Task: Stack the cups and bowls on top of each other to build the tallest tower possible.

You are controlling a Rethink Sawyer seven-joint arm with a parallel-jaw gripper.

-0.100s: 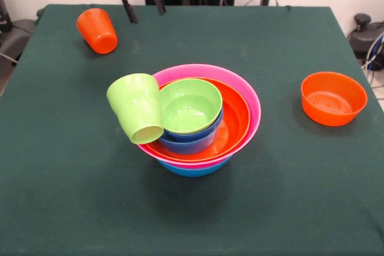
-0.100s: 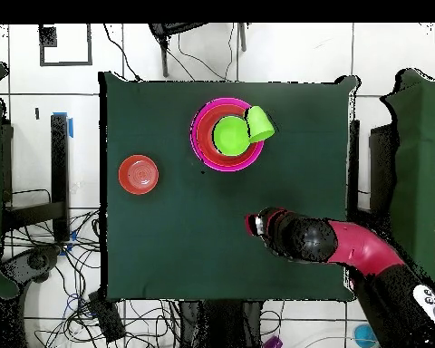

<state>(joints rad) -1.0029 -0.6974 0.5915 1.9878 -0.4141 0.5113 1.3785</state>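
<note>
One orange cup [image 1: 97,30] lies tipped at nine o'clock of the claw [image 1: 144,9], its prongs spread, empty.

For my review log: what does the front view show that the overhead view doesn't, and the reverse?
Front only: the orange cup lying tipped on the table, the hand with its fingers apart, and the blue bowls within the tower.

Overhead only: the arm reaching across the table, and cables on the floor.

Both: the lime-green cup leaning on the tower's rim, and the lone orange bowl.
</note>
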